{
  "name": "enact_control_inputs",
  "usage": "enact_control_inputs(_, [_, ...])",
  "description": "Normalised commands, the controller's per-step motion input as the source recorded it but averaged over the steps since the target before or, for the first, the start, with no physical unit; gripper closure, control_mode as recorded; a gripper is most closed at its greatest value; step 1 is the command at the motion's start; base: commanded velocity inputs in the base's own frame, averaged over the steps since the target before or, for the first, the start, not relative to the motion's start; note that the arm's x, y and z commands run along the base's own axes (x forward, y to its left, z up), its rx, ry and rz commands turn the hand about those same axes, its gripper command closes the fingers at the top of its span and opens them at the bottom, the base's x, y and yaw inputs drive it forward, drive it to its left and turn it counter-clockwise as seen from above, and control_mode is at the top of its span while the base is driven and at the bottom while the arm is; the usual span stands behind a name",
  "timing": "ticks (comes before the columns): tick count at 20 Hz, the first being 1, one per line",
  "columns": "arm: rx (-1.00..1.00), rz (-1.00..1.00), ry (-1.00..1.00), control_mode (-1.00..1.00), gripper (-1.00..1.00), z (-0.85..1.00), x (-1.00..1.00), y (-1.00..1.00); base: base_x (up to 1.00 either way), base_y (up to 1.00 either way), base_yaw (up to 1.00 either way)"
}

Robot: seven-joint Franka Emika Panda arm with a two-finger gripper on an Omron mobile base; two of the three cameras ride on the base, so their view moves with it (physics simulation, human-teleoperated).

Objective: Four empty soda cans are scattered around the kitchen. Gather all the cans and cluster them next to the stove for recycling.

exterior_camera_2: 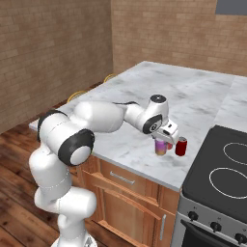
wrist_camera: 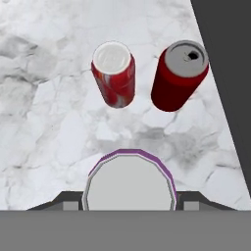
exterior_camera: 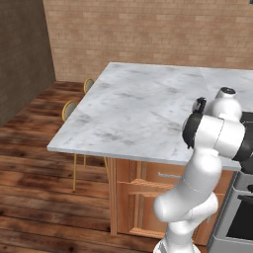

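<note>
The purple can (wrist_camera: 130, 179), clamped in the gripper (exterior_camera_2: 164, 143), stands near two red cans (wrist_camera: 147, 73) beside the stove (exterior_camera_2: 219, 169).

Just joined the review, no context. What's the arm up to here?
The gripper is shut on a pink-purple can and holds it low over the marble island counter, close to the black cooktop. Two red cans already stand upright there: a patterned red can and a plain dark red can nearer the cooktop edge. From the frames I can't tell whether the held can touches the counter yet.
</note>
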Motion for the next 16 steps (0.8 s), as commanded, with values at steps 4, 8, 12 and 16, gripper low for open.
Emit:
enact_control_inputs(4, [0.0, 0.0, 0.0, -1.0, 1.0, -0.24, 0.32, -0.11, 0.0, 0.0, 0.0])
enact_control_inputs(8, [0.0, 0.0, 0.04, -1.0, 1.0, -0.29, 0.34, -0.04, 0.0, 0.0, 0.0])
enact_control_inputs(12, [0.0, 0.0, 0.05, -1.0, 1.0, -0.27, 0.3, -0.02, 0.0, 0.0, 0.0])
enact_control_inputs(16, [0.0, 0.0, 0.05, -1.0, 1.0, -0.27, 0.27, -0.01, 0.0, 0.0, 0.0])
